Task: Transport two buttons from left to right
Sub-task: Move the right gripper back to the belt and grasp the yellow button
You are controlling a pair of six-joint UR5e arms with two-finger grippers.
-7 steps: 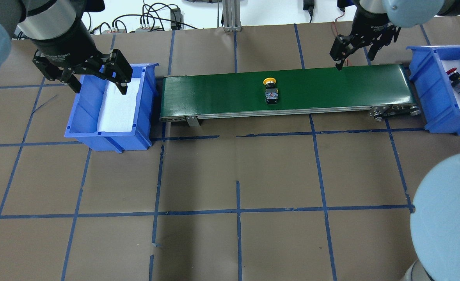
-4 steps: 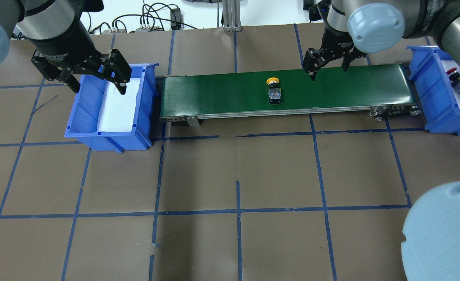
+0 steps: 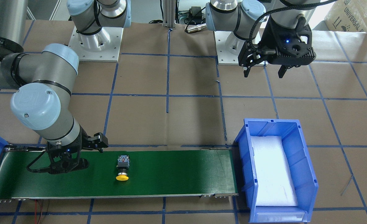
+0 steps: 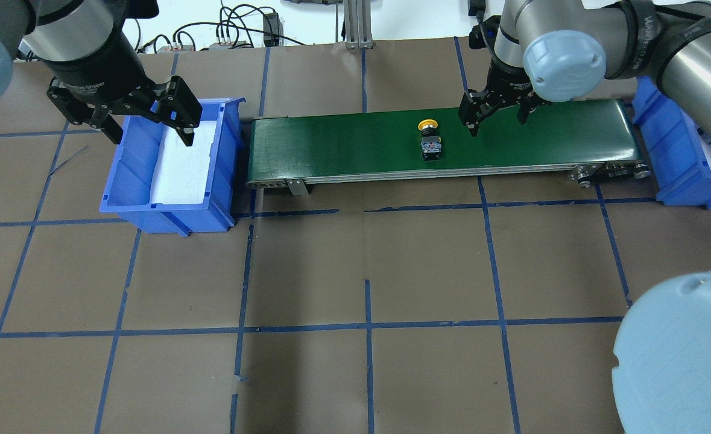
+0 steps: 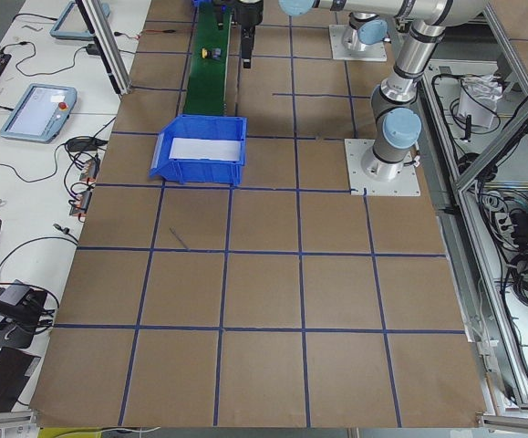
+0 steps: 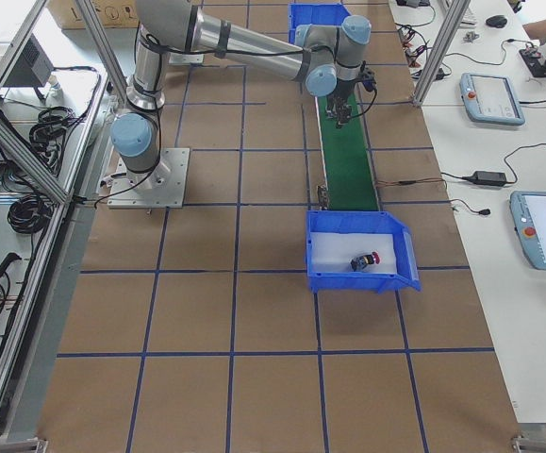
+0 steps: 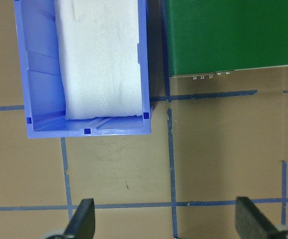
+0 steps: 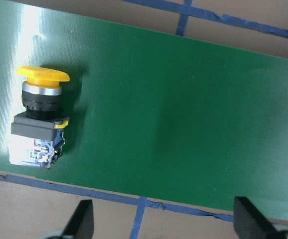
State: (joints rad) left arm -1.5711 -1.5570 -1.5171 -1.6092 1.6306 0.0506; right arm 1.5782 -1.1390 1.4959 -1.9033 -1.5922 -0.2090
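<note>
Item 1. The yellow mushroom-capped push-button switch with black collar and grey-black block body (image 4: 430,140) lies on its side on the long green conveyor belt (image 4: 343,144), about at the belt's middle. Its cap points to the belt's far edge, away from the robot. Nothing grips it.

Item 2. The red-capped push-button switch (image 6: 366,260) lies inside the blue plastic bin at the belt's right end (image 6: 390,283), on that bin's white liner.

Item 3. The right hand (image 4: 496,123) hangs over the belt just beside the yellow switch, on the side toward the right bin. Its fingers are spread wide with nothing between them. In the right wrist view the switch (image 8: 39,119) sits off to one side of the hand (image 8: 164,224), outside the gap, and apart from both fingers.

Item 4. The left hand (image 4: 150,129) is raised near the blue plastic bin at the belt's left end (image 4: 129,163), which is lined with white foam. Its fingers are also fully spread and carry nothing; the left wrist view shows them over bare brown paper of the blue-taped tabletop (image 4: 427,265), beside the bin.
</note>
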